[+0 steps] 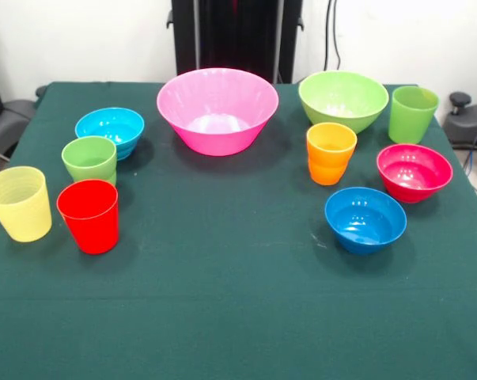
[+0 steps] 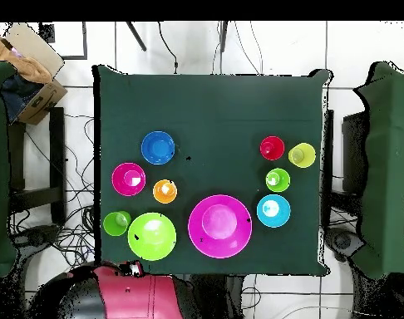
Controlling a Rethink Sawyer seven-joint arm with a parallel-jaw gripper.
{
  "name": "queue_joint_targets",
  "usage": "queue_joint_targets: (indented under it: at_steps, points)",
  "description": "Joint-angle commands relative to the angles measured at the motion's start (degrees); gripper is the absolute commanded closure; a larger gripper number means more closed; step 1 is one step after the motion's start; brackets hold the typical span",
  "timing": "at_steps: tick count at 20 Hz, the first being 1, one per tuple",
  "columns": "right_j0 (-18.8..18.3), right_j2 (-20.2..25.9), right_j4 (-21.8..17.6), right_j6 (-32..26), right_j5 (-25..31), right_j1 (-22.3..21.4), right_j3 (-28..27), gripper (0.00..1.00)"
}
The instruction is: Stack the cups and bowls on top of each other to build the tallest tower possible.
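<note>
near half: bare green table, open passage
centre lane: free up to pink bowl
left, right: cup and bowl clusters

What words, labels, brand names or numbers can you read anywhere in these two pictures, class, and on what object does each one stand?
None can be read. The cups, such as the red cup, and the bowls, such as the large pink bowl, are plain plastic. The green tablecloth is unmarked. The cardboard box in the overhead view shows no legible print.

A dark green cloth covers the table. Behind it stands a plain white wall; the floor is pale tile strewn with cables, and what may be a cardboard box sits in one corner.
</note>
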Motion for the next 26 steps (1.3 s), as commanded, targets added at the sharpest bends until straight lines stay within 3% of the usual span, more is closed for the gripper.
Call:
queue_joint_targets:
  at_steps: [1,10,26]
  points:
    - [-2.43,-0.84,-4.20,4.22,3.40,0.74,1.21,0.00]
    - [-11.03,0.92,-5.19,-7.79,1.47,1.66,2.40,0.00]
    - [-25.46,6.30,-6.34,-21.45,-1.45,2.80,4.71,0.00]
